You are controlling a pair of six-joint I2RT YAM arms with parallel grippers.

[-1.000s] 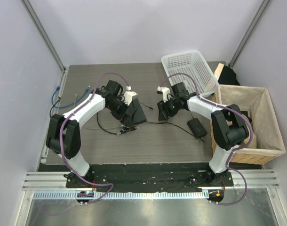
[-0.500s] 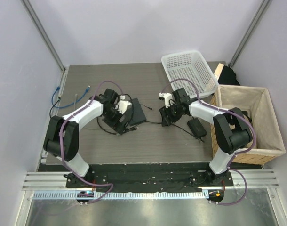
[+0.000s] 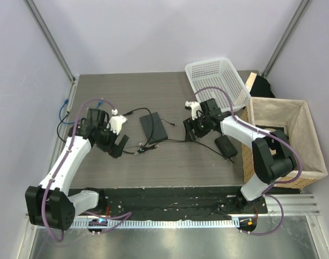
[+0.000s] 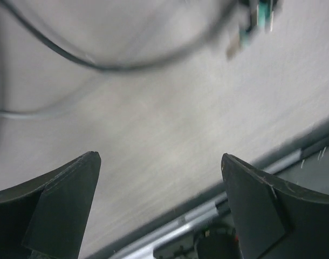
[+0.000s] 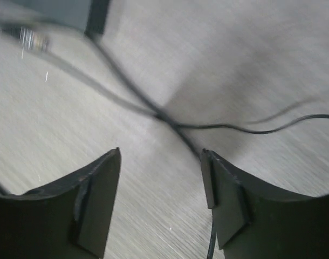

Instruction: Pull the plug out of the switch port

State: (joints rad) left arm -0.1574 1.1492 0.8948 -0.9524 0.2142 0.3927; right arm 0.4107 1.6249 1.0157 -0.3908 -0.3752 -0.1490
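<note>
The left end effector (image 3: 116,144), spread and empty, has swung well left of the switch (image 3: 153,127), which lies flat on the table (image 3: 100,91). The right end effector (image 3: 190,129), also spread just beside it, should pinch the plug body at the switch port, not the cable (image 3: 175,140), and pull straight.

Top view is evenly lit and sharp; glare is noted on metal plate (image 3: 170,243) at 6 o'clock. Wrist views are smeared by motion blur.
</note>
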